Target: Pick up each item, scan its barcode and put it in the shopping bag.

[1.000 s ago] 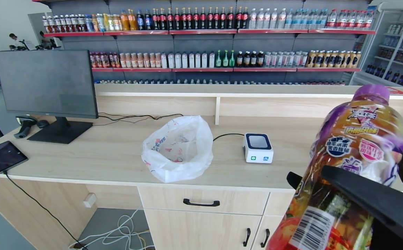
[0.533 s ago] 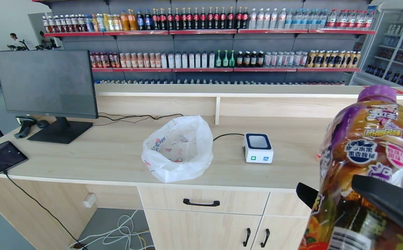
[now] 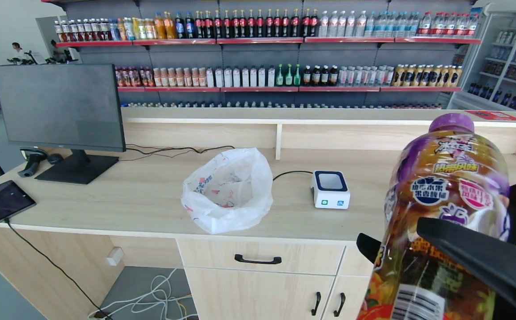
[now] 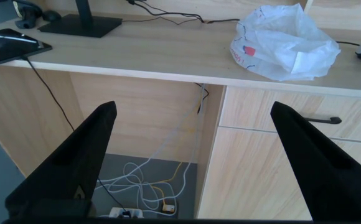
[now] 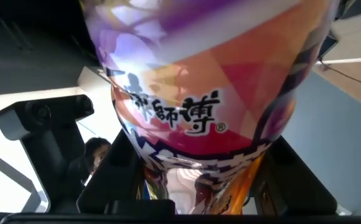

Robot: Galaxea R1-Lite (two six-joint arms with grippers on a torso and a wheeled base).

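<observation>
Bottle shift: the drink bottle [image 3: 444, 209] is carried back leftward since half a second ago, nearer the barcode scanner [image 3: 330, 189] yet well apart from it.
Meaning: scanning is judged to be pending, since the barcode is turned away from the scanner.
Right gripper [image 3: 400, 240]: clamped around the bottle's middle.
Left gripper [image 4: 190, 162]: spread wide, nothing held, low before the counter [image 3: 129, 195].
Bottle: rounded glossy plastic, purple cap, slick wrap label.
Shopping bag [image 3: 229, 189]: thin crinkled white film, mouth open, left of the scanner.
Scanner: small white box, dark glass window.
</observation>
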